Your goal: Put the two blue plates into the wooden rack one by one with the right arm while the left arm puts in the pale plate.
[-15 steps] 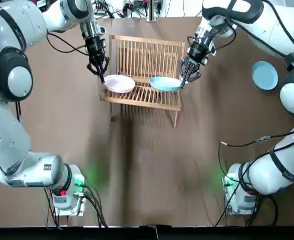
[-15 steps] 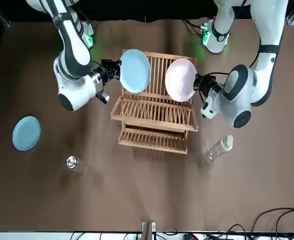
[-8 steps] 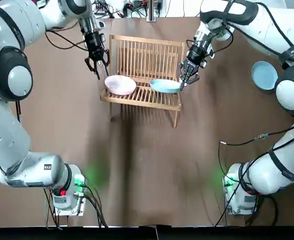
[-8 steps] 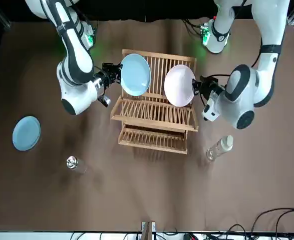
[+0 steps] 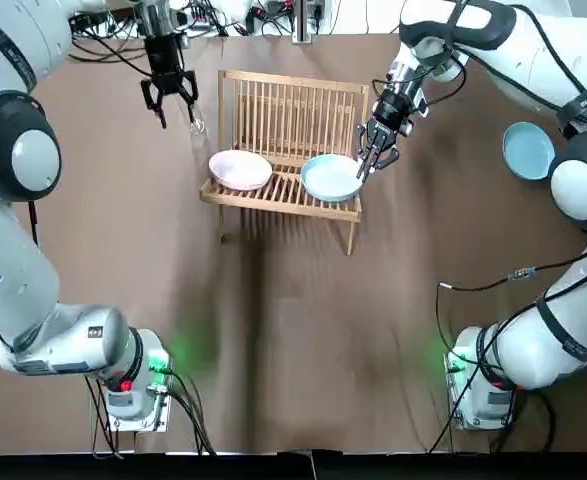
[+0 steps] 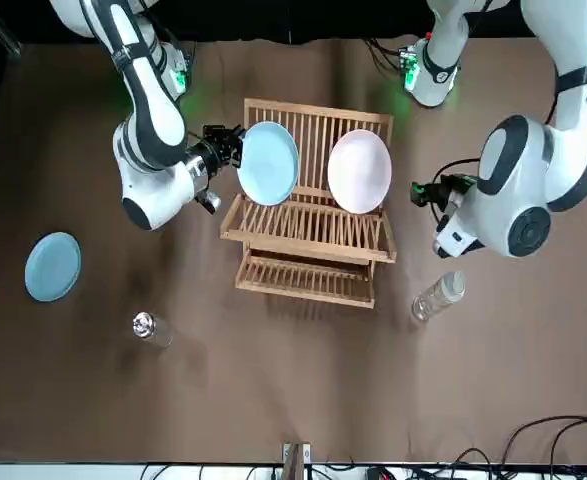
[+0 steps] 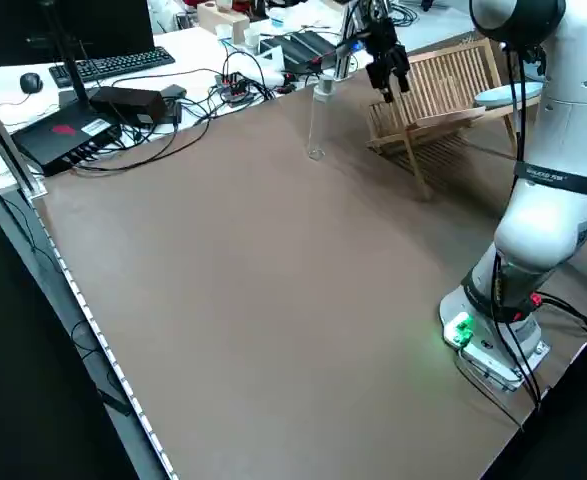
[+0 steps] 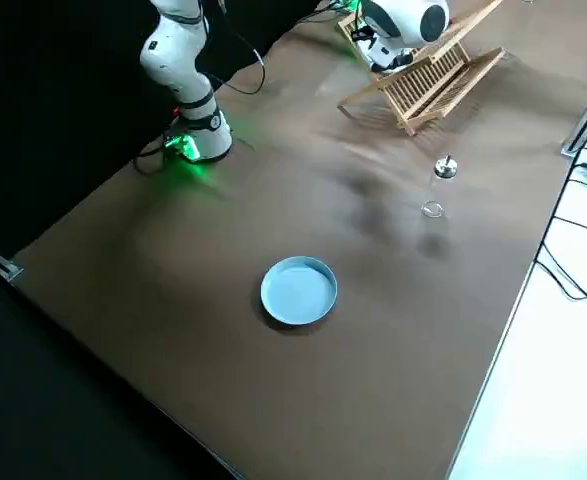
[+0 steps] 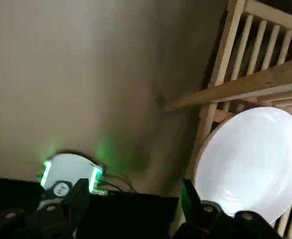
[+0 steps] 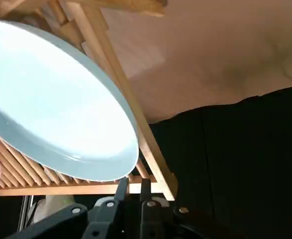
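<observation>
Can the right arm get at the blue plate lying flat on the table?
Probably yes: that blue plate lies bare on the arm's own side, nothing on it. The right gripper is at the racked plate, so must first withdraw.

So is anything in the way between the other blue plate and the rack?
Nothing visible blocks it. The loose blue plate lies on bare table right of the wooden rack; only the right gripper, at the racked blue plate, sits between them.

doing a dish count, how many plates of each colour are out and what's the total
blue: 2, racked blue plate and loose blue plate
pale: 1, pale plate
total: 3
</observation>
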Robot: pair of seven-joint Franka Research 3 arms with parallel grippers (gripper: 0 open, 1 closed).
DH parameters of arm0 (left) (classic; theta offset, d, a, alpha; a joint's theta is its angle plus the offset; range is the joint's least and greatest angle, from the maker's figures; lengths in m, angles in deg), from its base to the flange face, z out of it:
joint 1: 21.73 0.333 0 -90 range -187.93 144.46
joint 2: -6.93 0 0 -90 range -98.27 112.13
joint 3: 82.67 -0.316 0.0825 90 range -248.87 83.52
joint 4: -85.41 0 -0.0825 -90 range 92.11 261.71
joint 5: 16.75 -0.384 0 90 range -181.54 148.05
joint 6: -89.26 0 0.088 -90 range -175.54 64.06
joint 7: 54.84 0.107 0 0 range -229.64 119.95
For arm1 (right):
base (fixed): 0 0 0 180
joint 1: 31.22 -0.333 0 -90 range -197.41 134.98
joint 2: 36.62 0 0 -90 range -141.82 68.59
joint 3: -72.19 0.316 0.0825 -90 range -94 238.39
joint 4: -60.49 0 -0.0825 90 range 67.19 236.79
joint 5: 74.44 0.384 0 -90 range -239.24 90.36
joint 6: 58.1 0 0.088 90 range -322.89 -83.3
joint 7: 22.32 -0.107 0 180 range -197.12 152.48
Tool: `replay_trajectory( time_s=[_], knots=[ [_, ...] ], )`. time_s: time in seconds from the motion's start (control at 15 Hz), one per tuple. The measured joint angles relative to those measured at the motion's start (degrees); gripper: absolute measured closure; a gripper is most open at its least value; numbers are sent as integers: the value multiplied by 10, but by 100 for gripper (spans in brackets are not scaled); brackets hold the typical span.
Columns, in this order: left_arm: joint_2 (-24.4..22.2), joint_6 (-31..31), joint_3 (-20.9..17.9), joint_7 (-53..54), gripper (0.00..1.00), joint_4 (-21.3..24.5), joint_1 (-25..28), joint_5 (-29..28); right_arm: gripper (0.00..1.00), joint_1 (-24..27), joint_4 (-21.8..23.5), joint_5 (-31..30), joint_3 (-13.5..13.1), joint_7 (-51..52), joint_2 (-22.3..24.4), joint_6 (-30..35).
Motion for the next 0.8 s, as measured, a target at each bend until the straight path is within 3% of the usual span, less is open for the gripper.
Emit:
replay_trajectory(
  time_s=[0.2, 0.33, 0.53, 0.73, 0.8],
  knots=[
    [-12, 0, 1, 82, 0, -35, 38, -14, 85, 3, -2, 0, -5, 11, 0, 27],
    [-30, 0, 1, 136, 0, -48, 75, -15, 85, 17, -8, -10, -10, 30, 4, 59],
    [-66, 0, 0, 204, 0, -58, 115, -18, 85, 69, -48, -99, -13, 84, 11, 108],
    [-109, -24, 1, 241, 0, -67, 120, -69, 84, 131, -94, -190, -15, 169, 16, 128],
    [-134, -58, 3, 251, 0, -68, 117, -98, 84, 168, -114, -263, -17, 236, 16, 128]
  ],
)
